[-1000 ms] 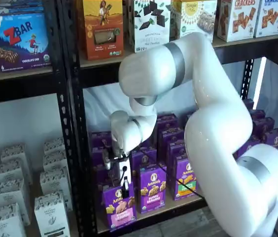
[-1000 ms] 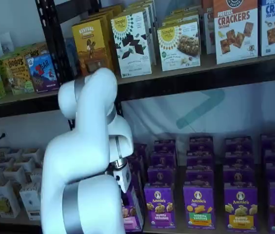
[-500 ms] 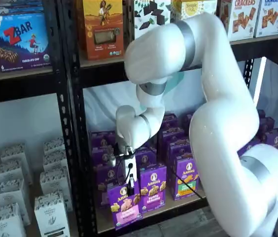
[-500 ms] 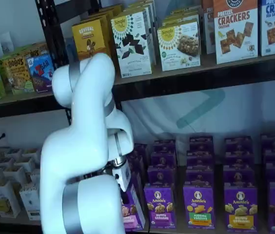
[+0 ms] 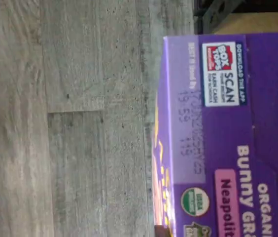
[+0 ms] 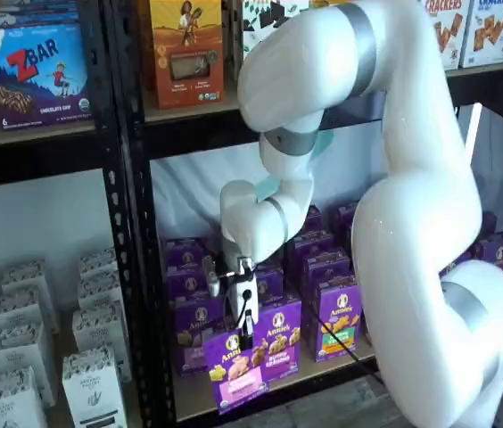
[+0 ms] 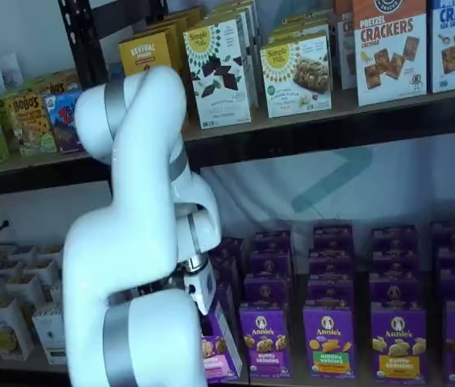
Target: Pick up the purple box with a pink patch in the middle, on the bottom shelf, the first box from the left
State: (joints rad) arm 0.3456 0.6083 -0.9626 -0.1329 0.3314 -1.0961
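Observation:
The purple box (image 6: 238, 370) with a pink band hangs slightly tilted in front of the bottom shelf (image 6: 189, 397), just past its front rail. My gripper (image 6: 244, 337) comes down on the box's top, with its black fingers shut on the box. In a shelf view the same box (image 7: 215, 351) shows beside the arm's lower link, and the fingers are mostly hidden there. The wrist view looks along the box (image 5: 223, 138): a purple flap with a pink label, and grey floor planks (image 5: 70, 123) beyond it.
Rows of other purple cartons (image 6: 278, 334) (image 7: 328, 339) stand on the bottom shelf behind and to the right. A black upright (image 6: 136, 267) borders the bay. White cartons (image 6: 91, 383) fill the neighbouring bay. Snack boxes (image 7: 296, 72) line the shelf above.
The arm has drawn the box out from the shelf's front row toward the camera and slightly right. The elbow has risen. The grip is unchanged.

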